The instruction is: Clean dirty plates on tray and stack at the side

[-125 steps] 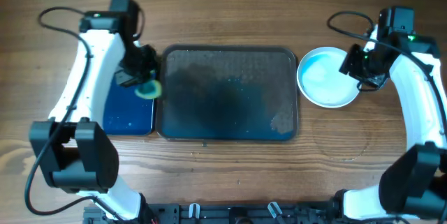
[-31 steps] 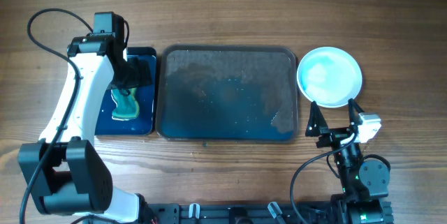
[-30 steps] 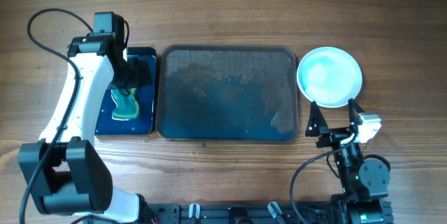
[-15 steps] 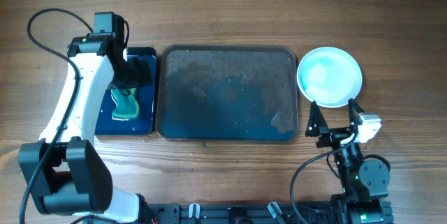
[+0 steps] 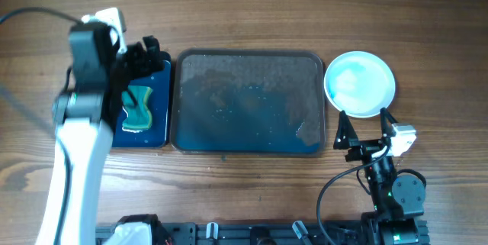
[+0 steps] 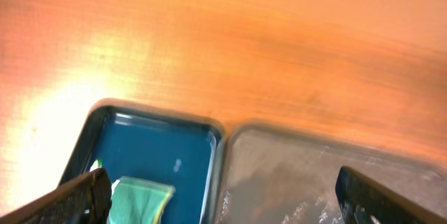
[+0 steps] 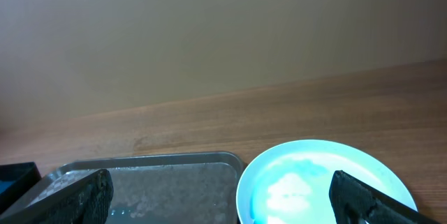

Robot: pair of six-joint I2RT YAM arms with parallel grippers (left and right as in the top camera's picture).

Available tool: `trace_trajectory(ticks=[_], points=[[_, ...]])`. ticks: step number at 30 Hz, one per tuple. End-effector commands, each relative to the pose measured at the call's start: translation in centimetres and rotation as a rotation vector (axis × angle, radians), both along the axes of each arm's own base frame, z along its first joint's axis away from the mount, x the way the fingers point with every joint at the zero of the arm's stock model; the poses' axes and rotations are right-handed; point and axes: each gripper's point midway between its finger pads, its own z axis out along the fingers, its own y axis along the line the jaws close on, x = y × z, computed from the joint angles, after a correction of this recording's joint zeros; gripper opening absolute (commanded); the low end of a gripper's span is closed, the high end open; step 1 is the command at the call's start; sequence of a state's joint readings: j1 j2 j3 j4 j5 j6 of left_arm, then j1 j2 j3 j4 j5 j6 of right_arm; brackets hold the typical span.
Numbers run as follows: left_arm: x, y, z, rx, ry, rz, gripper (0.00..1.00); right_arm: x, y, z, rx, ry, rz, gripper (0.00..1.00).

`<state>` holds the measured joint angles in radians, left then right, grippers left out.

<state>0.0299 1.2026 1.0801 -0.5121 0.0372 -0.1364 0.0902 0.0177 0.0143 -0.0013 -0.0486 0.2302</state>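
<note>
The tray (image 5: 248,101) lies mid-table, dark and wet, with no plate on it. A white plate (image 5: 360,84) tinted pale blue sits on the wood just right of the tray. My right gripper (image 5: 364,122) hovers open at the plate's near edge; its wrist view shows the plate (image 7: 314,182) and the tray's corner (image 7: 154,175) between wide, empty jaws (image 7: 220,185). My left gripper (image 5: 145,53) is raised high over the bin's far edge, open and empty (image 6: 220,185), looking down at the tray's rim (image 6: 293,168).
A black bin with a blue bottom (image 5: 156,123) stands left of the tray, with a green sponge (image 5: 137,107) lying in it; both also show in the left wrist view, bin (image 6: 154,147) and sponge (image 6: 140,199). The right arm's base sits folded at the front right.
The left arm has lifted up and away from the bin, nearer the camera and blurred. The sponge stays in the bin. The right arm has moved to the plate's near edge; the plate has not moved.
</note>
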Motion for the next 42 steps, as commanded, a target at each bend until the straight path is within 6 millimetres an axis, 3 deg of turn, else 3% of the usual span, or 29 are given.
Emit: trace_trajectory(ticks=[1, 6, 12, 21, 28, 42], points=[[-4.0, -1.0, -0.1, -0.029, -0.113, -0.041, 1.0, -0.1, 0.3, -0.1, -0.009, -0.009, 0.016, 1.0], [-9.6, -1.2, -0.5, -0.016, -0.348, -0.043, 1.0, -0.1, 0.3, -0.1, -0.009, -0.009, 0.016, 1.0], [-12.6, -1.2, -2.5, 0.0, -0.538, -0.048, 1.0, -0.1, 0.3, -0.1, -0.01, -0.01, 0.016, 1.0], [-12.9, -1.5, -5.7, 0.076, -0.62, -0.089, 1.0, -0.1, 0.3, -0.1, -0.009, -0.009, 0.016, 1.0], [-12.8, -1.6, -8.5, 0.088, -0.571, -0.1, 1.0, -0.1, 0.3, -0.1, -0.009, -0.009, 0.016, 1.0], [-12.8, -1.6, -8.5, 0.088, -0.574, -0.099, 1.0, -0.1, 0.3, -0.1, -0.009, -0.009, 0.016, 1.0]])
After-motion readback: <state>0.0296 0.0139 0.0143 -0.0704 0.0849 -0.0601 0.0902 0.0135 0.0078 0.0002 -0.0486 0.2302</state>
